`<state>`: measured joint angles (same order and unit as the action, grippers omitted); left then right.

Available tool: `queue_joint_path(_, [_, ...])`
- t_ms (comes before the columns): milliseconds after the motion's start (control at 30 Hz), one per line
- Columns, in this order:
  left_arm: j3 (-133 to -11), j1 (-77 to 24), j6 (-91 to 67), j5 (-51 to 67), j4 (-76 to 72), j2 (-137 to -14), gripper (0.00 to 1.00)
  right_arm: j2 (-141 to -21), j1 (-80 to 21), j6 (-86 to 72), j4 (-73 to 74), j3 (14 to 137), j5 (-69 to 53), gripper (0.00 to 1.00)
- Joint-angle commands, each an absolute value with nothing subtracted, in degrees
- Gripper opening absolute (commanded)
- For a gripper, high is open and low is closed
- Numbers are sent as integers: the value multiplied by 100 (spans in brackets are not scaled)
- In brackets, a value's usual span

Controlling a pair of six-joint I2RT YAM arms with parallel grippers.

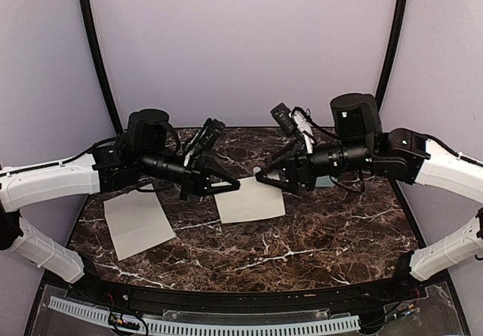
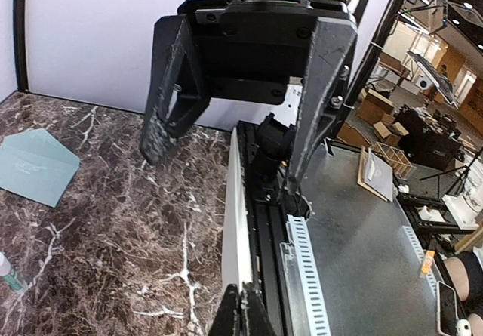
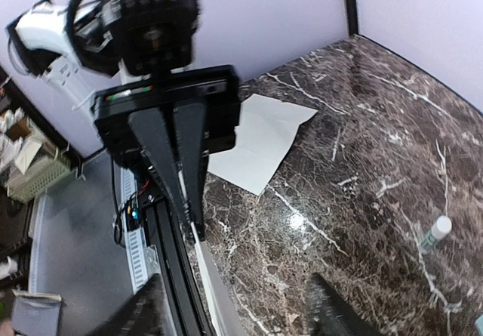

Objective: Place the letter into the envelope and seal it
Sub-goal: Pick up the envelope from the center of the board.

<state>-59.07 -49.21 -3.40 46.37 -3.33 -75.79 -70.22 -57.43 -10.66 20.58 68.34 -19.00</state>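
My left gripper [image 1: 230, 186] is shut on the left end of a pale sheet [image 1: 249, 201] held over the table's middle. In the left wrist view [image 2: 245, 313] that sheet [image 2: 237, 223] shows edge-on. My right gripper [image 1: 263, 176] is open at the sheet's opposite edge, its fingers either side of the sheet [image 3: 215, 291] in the right wrist view [image 3: 238, 313]. A second pale sheet with fold creases [image 1: 137, 223] lies flat at the left; it also shows in the right wrist view [image 3: 260, 143]. No scrollwork shows on either sheet. The grey-teal envelope [image 2: 36, 166] lies flat, mostly hidden behind my right arm in the top view.
A small white-and-green glue stick [image 3: 436, 232] stands on the dark marble table [image 1: 302, 238] near the envelope; its tip shows in the left wrist view [image 2: 7, 272]. A perforated cable tray [image 1: 226, 325] runs along the near edge.
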Motion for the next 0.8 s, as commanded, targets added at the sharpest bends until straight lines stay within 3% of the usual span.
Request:
queue_joint_path(0, [-5645,-4854,-771,3933,-1045,-7212,0,-6968,-5438,-1565,1884,7132,-1197,75])
queue_joint_path(133, [-5076,-4617,-2008,3276,-1874,-6975,0,-6934,-5062,-1926,2228,7433,-454,87])
queue_joint_path(333, [-4431,-4032,-2948,2528,-1805,-6606,0,-7071,-3885,-2382,2815,7620,167,92])
queue_joint_path(533, [-4526,-3293,-3155,2968,-1342,-6538,0,-7651,-2289,-2403,2816,7185,-639,87])
queue_joint_path(767, [-4713,-2951,-3370,2941,-1316,-6526,0,-8594,-1129,-2150,2306,6589,-969,82])
